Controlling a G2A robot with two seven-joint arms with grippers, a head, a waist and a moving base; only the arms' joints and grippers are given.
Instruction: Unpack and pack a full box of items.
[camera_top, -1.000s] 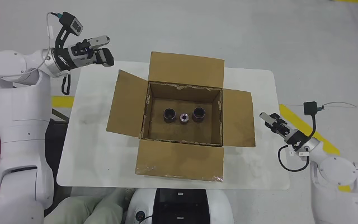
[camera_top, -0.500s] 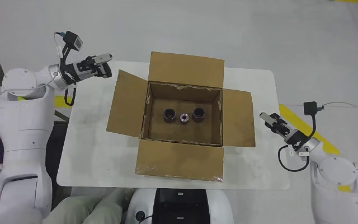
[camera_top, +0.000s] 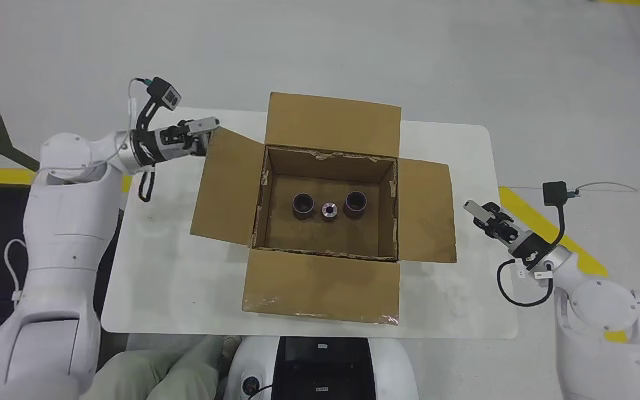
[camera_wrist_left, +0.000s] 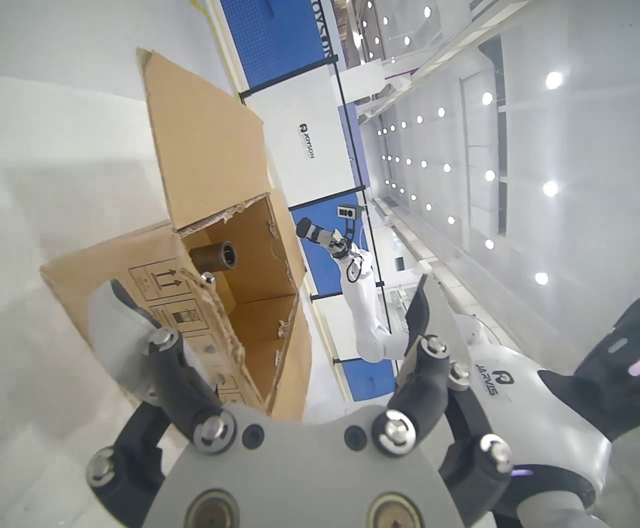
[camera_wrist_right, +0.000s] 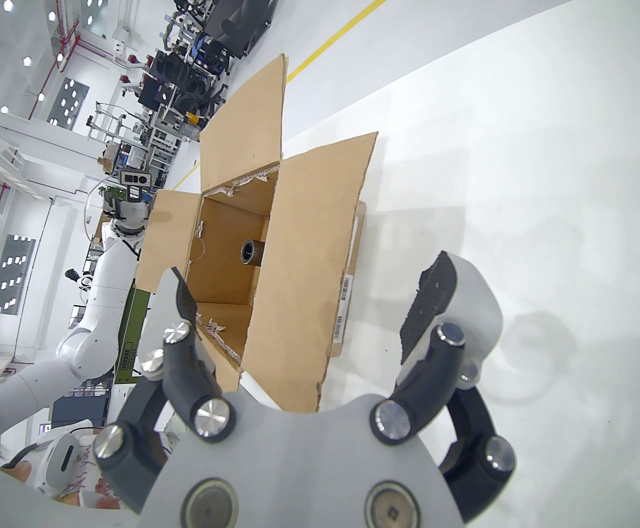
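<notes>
An open cardboard box (camera_top: 325, 290) stands mid-table with all flaps spread. Inside, on its floor, lie two dark metal cylinders (camera_top: 303, 206) (camera_top: 355, 204) with a smaller round metal piece (camera_top: 329, 210) between them. One cylinder (camera_wrist_left: 215, 255) shows in the left wrist view, and another cylinder (camera_wrist_right: 252, 251) in the right wrist view. My left gripper (camera_top: 203, 128) hangs open and empty by the box's left flap (camera_top: 222, 196), at its far corner. My right gripper (camera_top: 482, 214) is open and empty just right of the right flap (camera_top: 428, 210).
The white table (camera_top: 160, 260) has bare room left of the box and a narrow strip on the right (camera_top: 475, 290). The rear flap (camera_top: 335, 120) lies flat toward the far edge, the front flap (camera_top: 320, 288) toward me.
My left arm has come down, bringing its gripper lower by the left flap. The right arm has stayed put.
</notes>
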